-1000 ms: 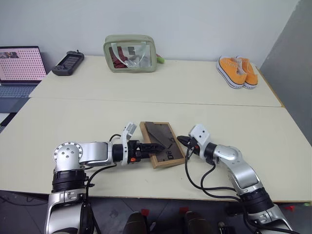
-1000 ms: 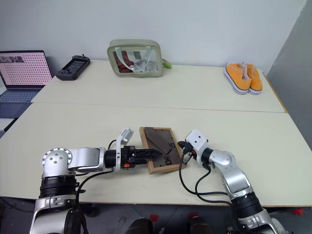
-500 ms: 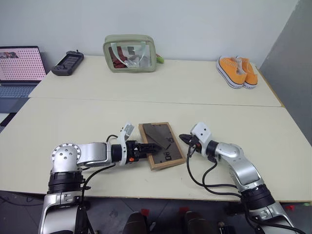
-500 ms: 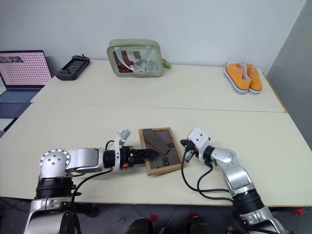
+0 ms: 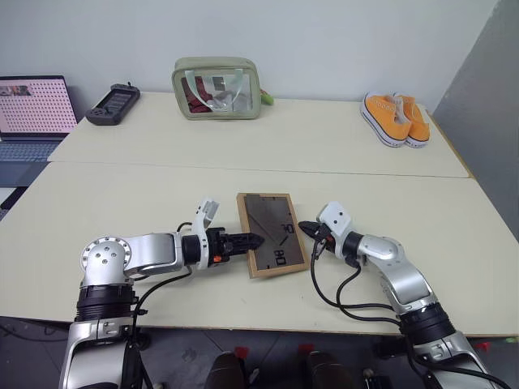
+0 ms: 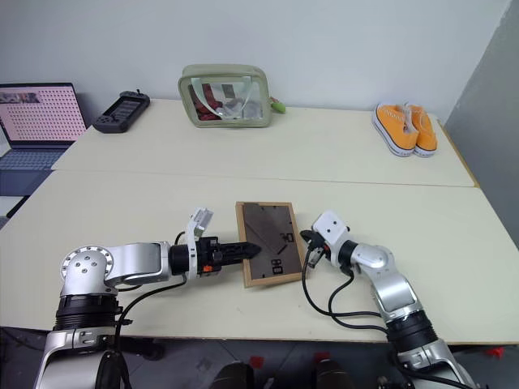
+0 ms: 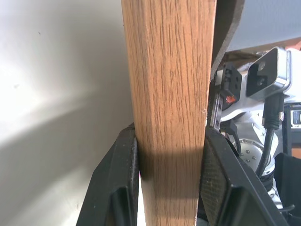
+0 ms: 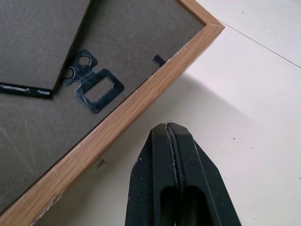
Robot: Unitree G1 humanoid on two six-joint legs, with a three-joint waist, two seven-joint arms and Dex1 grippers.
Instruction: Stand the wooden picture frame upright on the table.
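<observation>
The wooden picture frame (image 5: 272, 235) lies back side up on the table (image 5: 162, 194), near its front edge, with the dark back panel and metal hanger (image 8: 94, 87) showing. My left gripper (image 5: 253, 239) reaches in from the left and is shut on the frame's left wooden edge (image 7: 169, 94), with a black finger (image 7: 117, 188) pressed on each side. My right gripper (image 5: 304, 228) is shut with nothing in it. Its tip (image 8: 168, 127) sits just off the frame's right edge, a little apart from the wood.
A green clear-windowed pouch (image 5: 216, 87) stands at the back. A pair of orange shoes (image 5: 395, 118) is at the back right. A black controller (image 5: 112, 104) and an open laptop (image 5: 31, 113) are at the back left. A seam (image 5: 122, 165) runs across the tabletop.
The frame has turned from skewed to nearly square with the table's front edge. My left gripper's fingers have narrowed onto its left edge. The right gripper has stayed shut beside it.
</observation>
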